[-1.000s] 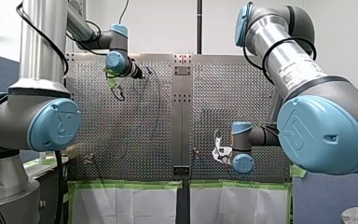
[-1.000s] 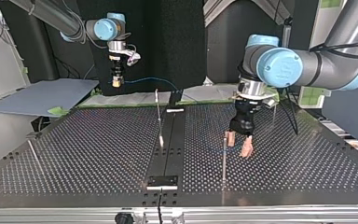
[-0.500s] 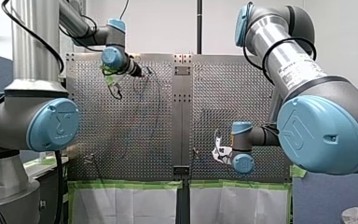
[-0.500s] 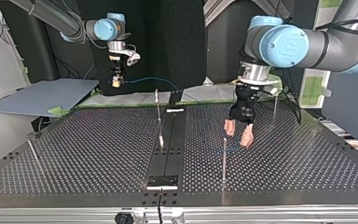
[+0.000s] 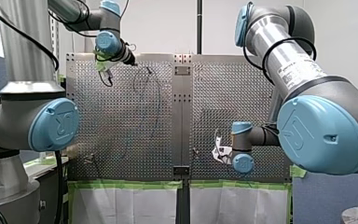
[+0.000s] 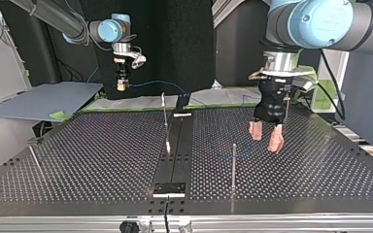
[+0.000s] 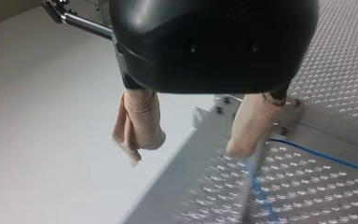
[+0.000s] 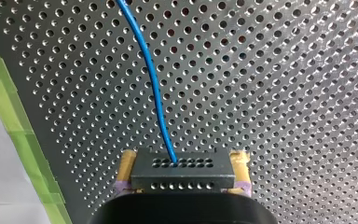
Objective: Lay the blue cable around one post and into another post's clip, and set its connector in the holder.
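1. Nearest in the top view, a small dark block (image 6: 169, 188) sits on the centre strip at the front edge of the surface (image 6: 77, 160). I take it for the holder, and it is empty.
2. Just behind it, toward that view's right, a thin post (image 6: 233, 162) stands upright. A faint blue curve lies on the surface beside it. I cannot tell whether the blue cable (image 8: 154, 84) really goes round the post.
3. Beyond that post my left gripper (image 6: 265, 137) hangs above the surface, its beige pads (image 7: 137, 126) apart and holding nothing. In the left wrist view the cable lies on the surface beside one pad.
4. Further back a centre post (image 6: 165, 119) stands upright.
5. Farthest, near the far edge, my right gripper (image 6: 122, 85) is clamped on the black connector (image 8: 182, 179), with the cable running out of the connector's face.
6. To do this step well, I judge:
   - the clamp should stay firm;
   - the connector should travel low and slowly toward the holder, so the slack does not lift off the post;
   - the free gripper should stay clear of the cable.
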You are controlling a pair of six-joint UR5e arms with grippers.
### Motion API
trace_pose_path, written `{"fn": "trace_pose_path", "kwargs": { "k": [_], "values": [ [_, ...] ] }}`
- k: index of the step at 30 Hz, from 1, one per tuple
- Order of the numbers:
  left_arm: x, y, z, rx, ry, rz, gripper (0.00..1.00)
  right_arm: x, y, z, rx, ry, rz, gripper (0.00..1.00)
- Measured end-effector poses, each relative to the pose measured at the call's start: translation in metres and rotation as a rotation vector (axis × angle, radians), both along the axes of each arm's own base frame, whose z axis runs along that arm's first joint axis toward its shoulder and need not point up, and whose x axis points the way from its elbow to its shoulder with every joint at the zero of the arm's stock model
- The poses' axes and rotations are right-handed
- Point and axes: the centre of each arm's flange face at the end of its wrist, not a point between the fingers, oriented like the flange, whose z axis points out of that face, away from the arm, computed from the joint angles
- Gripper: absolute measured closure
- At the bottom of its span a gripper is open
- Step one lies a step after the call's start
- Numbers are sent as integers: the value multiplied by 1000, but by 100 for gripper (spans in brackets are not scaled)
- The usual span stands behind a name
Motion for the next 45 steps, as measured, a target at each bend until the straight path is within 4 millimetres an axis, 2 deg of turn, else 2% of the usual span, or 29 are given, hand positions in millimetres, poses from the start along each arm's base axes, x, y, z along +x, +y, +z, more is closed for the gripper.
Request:
{"fn": "trace_pose_path", "kwargs": {
  "k": [3, 10, 27, 31, 45],
  "values": [
    [-1, 1, 12, 26, -5, 19, 0, 0, 0, 0, 0, -2, 0, 100],
    [9, -3, 24, 100, 24, 23, 0, 1, -2, 1, -3, -4, 1, 100],
    [5, -4, 89, 274, 15, 25, 0, 2, -3, 2, -4, -4, 5, 100],
    [1, -4, 92, 314, 34, 22, 0, 2, -3, 2, -4, -3, 5, 100],
    [-13, -2, 81, 473, 149, -4, 0, 2, -3, 2, -3, 1, 6, 100]
  ]
}}
